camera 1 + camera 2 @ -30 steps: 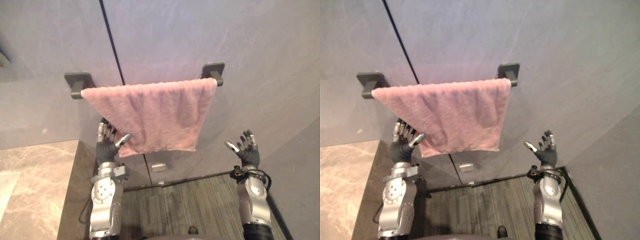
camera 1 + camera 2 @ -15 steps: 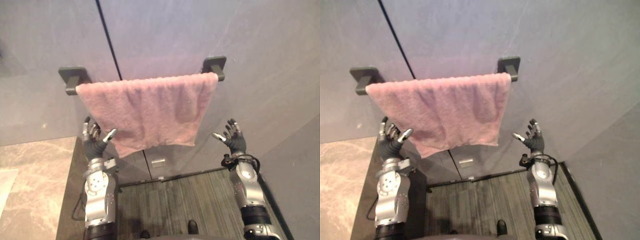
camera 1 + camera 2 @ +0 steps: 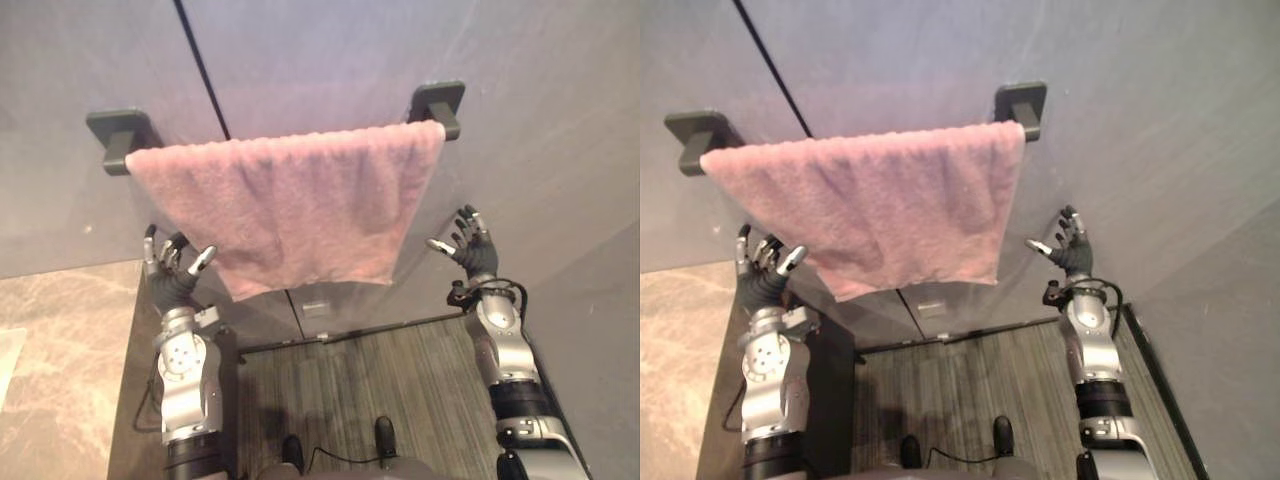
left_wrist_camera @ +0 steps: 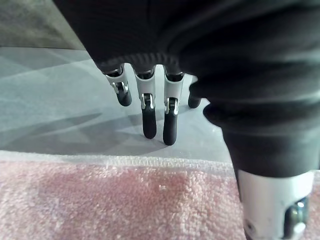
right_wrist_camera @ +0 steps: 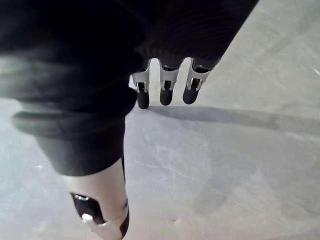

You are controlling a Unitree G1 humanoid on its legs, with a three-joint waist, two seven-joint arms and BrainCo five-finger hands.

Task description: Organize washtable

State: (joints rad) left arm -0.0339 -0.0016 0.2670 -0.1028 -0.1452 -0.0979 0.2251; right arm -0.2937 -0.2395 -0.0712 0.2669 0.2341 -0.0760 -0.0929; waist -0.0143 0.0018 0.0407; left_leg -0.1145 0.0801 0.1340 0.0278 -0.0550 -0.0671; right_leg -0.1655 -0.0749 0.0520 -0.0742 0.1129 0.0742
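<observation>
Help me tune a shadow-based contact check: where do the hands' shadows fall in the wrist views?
Right wrist view: a dark shadow band crosses the grey wall just past the fingertips of the right hand. Left wrist view: fainter, softer shadows lie on the wall between the fingertips of the left hand and the pink towel.

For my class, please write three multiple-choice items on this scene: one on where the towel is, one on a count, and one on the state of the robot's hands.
1. Where is the pink towel?
A hung on the wall between the dark brackets
B in a basket
C in a sink

2. How many brackets are there?
A one
B two
C four

3. The left hand and right hand are:
A both open
B both shut on cloth
C both shut, empty

Key:
1 A, it hangs against the wall.
2 B, one at each end.
3 A, the fingers are straight and hold nothing.
</observation>
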